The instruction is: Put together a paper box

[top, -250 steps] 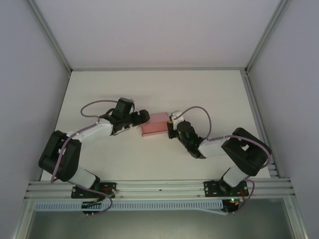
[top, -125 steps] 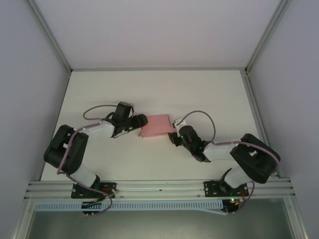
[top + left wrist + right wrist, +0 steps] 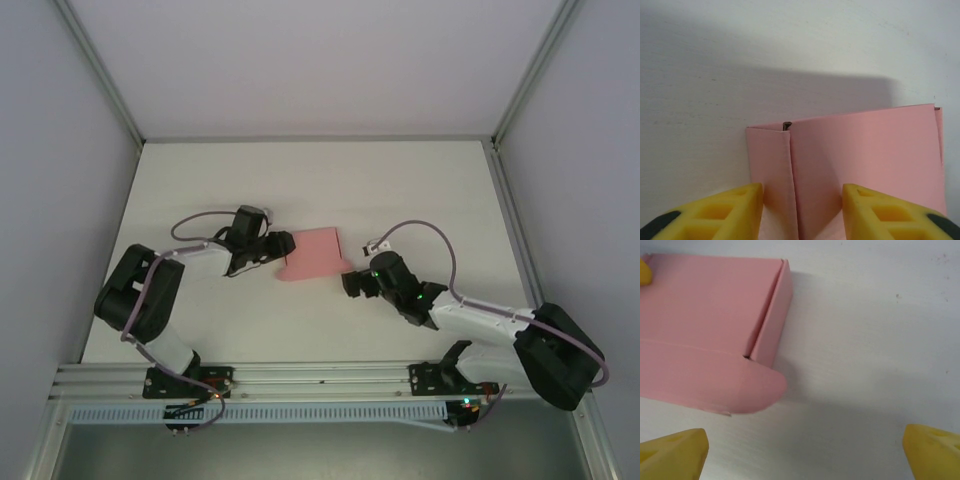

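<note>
Hands flank the paper box (image 3: 315, 255): left hand (image 3: 283, 246) parted over its edge, right hand (image 3: 351, 284) spread wide just beside it.

We position the left arm (image 3: 195, 260) bent inward with the left fingers (image 3: 715, 210) partly apart, and the right arm (image 3: 480, 320) stretched low with the right fingers (image 3: 675, 452) spread wide.

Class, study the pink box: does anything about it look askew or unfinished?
Yes. On the paper box, the long flap with the rounded corner juts past the side wall and looks untucked.
</note>
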`<action>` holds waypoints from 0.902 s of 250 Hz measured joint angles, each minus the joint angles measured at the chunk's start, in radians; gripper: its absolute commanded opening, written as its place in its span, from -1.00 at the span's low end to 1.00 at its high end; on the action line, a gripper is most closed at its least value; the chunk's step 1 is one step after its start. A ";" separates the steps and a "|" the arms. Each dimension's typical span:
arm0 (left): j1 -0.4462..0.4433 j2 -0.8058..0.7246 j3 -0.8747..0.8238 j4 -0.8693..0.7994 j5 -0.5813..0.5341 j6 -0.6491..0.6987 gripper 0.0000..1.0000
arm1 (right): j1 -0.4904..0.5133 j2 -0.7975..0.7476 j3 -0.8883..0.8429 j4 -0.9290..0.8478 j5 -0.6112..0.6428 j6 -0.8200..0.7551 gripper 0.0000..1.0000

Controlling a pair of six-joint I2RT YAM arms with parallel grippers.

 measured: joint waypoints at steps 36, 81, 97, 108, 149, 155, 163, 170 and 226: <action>0.008 0.009 0.000 0.026 0.020 0.004 -0.45 | -0.073 -0.021 0.078 -0.042 -0.064 0.061 1.00; 0.030 0.010 -0.019 0.068 0.077 0.020 -0.82 | -0.252 -0.023 0.100 -0.051 -0.233 0.176 1.00; 0.036 0.010 -0.027 0.085 0.102 0.021 -0.87 | -0.287 -0.003 0.109 -0.069 -0.288 0.208 1.00; 0.038 0.010 -0.035 0.099 0.120 0.022 -0.90 | -0.294 0.014 0.123 -0.092 -0.320 0.220 1.00; 0.046 0.010 -0.077 0.181 0.215 0.005 -1.00 | -0.304 0.097 0.203 -0.150 -0.444 0.245 1.00; 0.049 0.010 -0.085 0.198 0.233 -0.005 -1.00 | -0.305 0.106 0.211 -0.150 -0.463 0.249 0.99; 0.054 0.010 -0.095 0.224 0.257 -0.016 -1.00 | -0.305 0.118 0.219 -0.149 -0.488 0.252 1.00; 0.060 0.010 -0.103 0.247 0.279 -0.028 -1.00 | -0.306 0.129 0.222 -0.147 -0.510 0.254 1.00; 0.077 0.006 -0.125 0.383 0.381 -0.089 -1.00 | -0.311 0.235 0.223 -0.067 -0.684 0.309 1.00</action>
